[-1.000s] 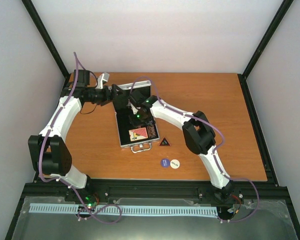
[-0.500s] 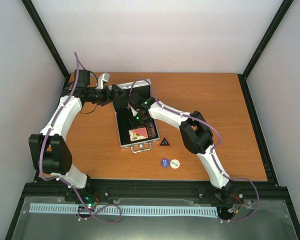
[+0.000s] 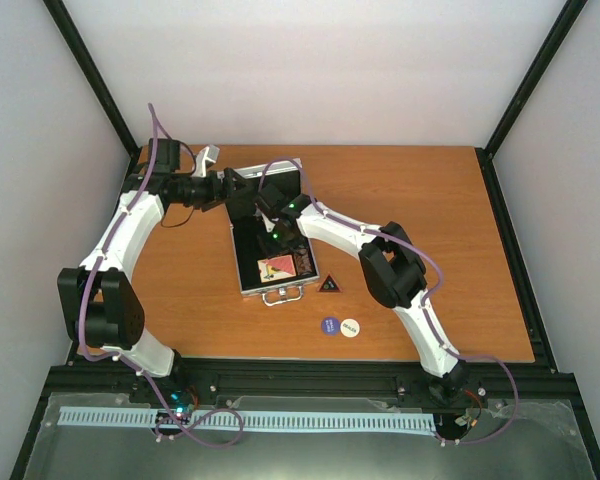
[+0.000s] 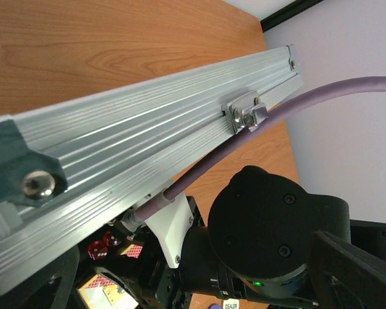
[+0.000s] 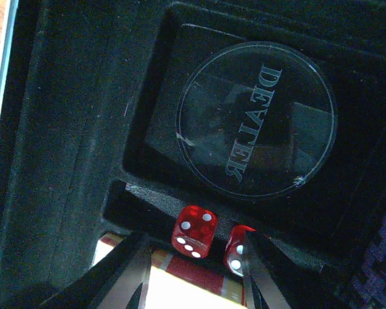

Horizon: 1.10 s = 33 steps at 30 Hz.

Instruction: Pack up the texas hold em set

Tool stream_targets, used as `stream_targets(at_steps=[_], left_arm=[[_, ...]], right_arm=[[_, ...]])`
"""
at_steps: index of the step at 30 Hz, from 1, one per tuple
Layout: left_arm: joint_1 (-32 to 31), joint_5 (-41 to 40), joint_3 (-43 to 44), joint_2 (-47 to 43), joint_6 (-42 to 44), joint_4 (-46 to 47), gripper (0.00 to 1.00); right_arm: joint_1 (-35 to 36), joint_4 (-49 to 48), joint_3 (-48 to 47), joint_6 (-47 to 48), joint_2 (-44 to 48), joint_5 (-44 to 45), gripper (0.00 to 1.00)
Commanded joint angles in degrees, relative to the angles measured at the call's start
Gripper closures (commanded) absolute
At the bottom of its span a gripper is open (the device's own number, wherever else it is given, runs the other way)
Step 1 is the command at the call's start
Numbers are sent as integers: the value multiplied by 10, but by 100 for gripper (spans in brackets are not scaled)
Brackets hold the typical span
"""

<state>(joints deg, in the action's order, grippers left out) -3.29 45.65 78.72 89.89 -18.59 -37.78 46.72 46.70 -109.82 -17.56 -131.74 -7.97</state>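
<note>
1. Two red dice (image 5: 194, 232) sit at the bottom of the right wrist view, below the clear disc (image 5: 256, 121) in its foam recess.
2. The right gripper (image 5: 193, 257) has its jaws apart and empty.
3. The left gripper (image 3: 232, 190) is spread wide, and the lid (image 4: 148, 129) runs across between its jaws.
4. The case (image 3: 248, 262) lies open, centre-left in the top view. The black triangle (image 3: 329, 285), blue disc (image 3: 329, 325) and white disc (image 3: 350, 327) rest on the table at its lower right.

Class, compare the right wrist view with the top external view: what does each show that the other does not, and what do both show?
Only the right wrist view: the clear disc lettered DEALER in its recess, and two red dice nearby.
Only the top external view: the black triangle, blue disc and white disc on the table outside the case.
Both: the black foam lining and the card box.
</note>
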Motion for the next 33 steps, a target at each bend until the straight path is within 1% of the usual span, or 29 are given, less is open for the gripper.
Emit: stream_targets(at_steps=[1, 4, 6, 8, 11, 15, 18, 21, 24, 27, 30, 33], left_arm=[[-1, 8, 28, 4, 10, -3, 0], [-1, 7, 29, 5, 10, -4, 0], [-1, 5, 30, 7, 11, -5, 0], [-1, 4, 31, 7, 12, -5, 0], [-1, 2, 37, 11, 13, -6, 0], [-1, -1, 43, 17, 15, -8, 0], [-1, -2, 40, 17, 16, -9, 0], [-1, -5, 36, 14, 19, -12, 0], [-1, -7, 33, 10, 21, -15, 0], [-1, -9, 32, 8, 21, -16, 0], [-1, -9, 33, 9, 21, -16, 0], [-1, -11, 33, 9, 20, -16, 0]], right_arm=[[4, 1, 6, 6, 28, 6, 58], [4, 7, 26, 9, 64, 19, 55], [4, 11, 49, 11, 95, 29, 54], [4, 18, 79, 10, 132, 46, 51], [4, 31, 153, 5, 194, 84, 46], [3, 48, 251, -1, 263, 126, 41], [3, 42, 324, -16, 309, 133, 36], [3, 29, 370, -28, 339, 132, 35], [3, 19, 373, -26, 342, 132, 34], [3, -18, 349, -1, 335, 90, 34], [3, -29, 292, 22, 302, 58, 34], [3, -28, 221, 48, 250, 23, 34]])
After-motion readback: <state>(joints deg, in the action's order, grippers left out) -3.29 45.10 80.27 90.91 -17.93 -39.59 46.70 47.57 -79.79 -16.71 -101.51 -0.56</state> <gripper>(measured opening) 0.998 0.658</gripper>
